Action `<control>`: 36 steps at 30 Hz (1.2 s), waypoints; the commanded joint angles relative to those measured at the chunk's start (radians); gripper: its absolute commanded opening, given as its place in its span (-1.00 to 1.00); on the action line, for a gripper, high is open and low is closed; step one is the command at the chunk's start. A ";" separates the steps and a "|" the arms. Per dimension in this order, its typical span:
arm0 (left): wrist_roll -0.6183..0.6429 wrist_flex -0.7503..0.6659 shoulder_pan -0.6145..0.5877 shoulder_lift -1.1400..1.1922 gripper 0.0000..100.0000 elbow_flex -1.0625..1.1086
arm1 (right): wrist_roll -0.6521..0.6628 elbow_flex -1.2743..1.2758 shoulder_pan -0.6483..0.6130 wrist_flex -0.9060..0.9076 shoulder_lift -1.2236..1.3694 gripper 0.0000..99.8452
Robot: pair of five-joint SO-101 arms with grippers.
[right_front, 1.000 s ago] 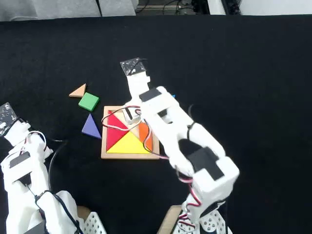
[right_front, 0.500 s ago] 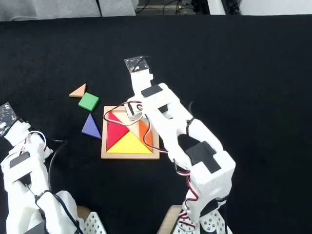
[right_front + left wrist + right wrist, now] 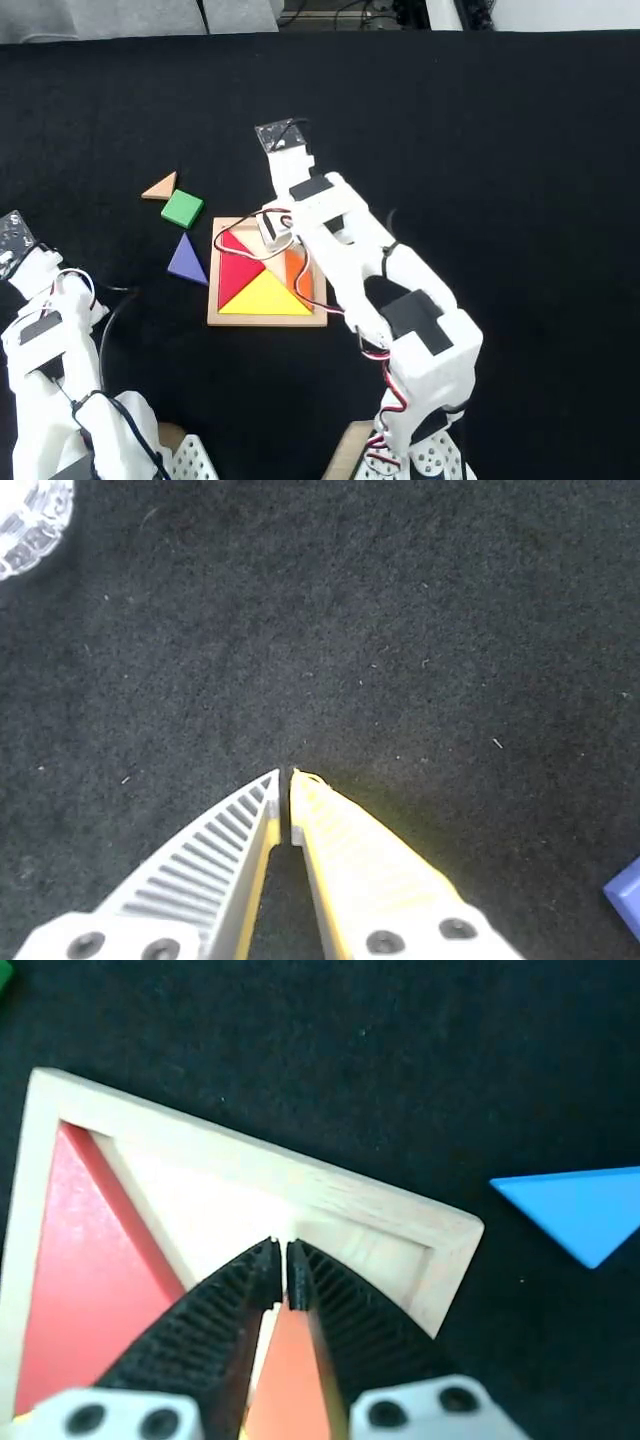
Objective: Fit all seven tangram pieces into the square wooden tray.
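Trouble could start at the worktop's near left corner. The left arm (image 3: pixel 45 345) sits there with the left jaws pressed together on nothing, over bare black cloth. It braces nothing, so the tray (image 3: pixel 265 320) is free to slide under any push.

Left of the tray lie three loose pieces: a peach triangle (image 3: pixel 160 187), a green square (image 3: pixel 182 209) and a purple triangle (image 3: pixel 187 258), the last just beside the left rim. They are flat and low on the cloth, so a pinch may skid them away rather than lift them.

The tray sits near the worktop's middle. It holds a red triangle (image 3: pixel 235 270), a yellow triangle (image 3: pixel 265 298) and an orange piece (image 3: pixel 290 1380), and its far part is bare wood. The right arm (image 3: pixel 360 260) reaches over it. The right jaws are together, gripping nothing I can see, with their tips at the orange piece's far point. A shove from there could ride that piece up onto a neighbour or the rim, or shift the whole tray.

A blue triangle (image 3: pixel 575 1210) lies on the cloth just past the tray's far right corner. The arm could sweep it further off.
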 commanded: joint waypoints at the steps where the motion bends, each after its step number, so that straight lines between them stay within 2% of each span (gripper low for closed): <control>1: 0.006 -0.018 0.015 -0.002 -0.93 -0.044 | 0.008 -0.004 0.018 0.028 -0.007 -0.97; 16: 0.006 -0.018 0.015 -0.002 -0.93 -0.044 | 0.008 -0.015 0.020 0.106 -0.019 -0.97; 22: 0.006 -0.018 0.015 -0.002 -0.93 -0.044 | 0.008 0.004 0.031 0.106 -0.127 -0.97; 26: 0.006 -0.017 0.015 -0.002 -0.93 -0.045 | 0.008 0.045 0.095 0.098 -0.229 -0.97; 30: 0.006 -0.017 0.013 -0.003 -0.93 -0.054 | 0.008 0.065 0.216 0.074 -0.317 -0.97; 36: 0.006 -0.017 0.013 -0.003 -0.93 -0.056 | 0.008 0.214 0.342 -0.186 -0.332 -0.96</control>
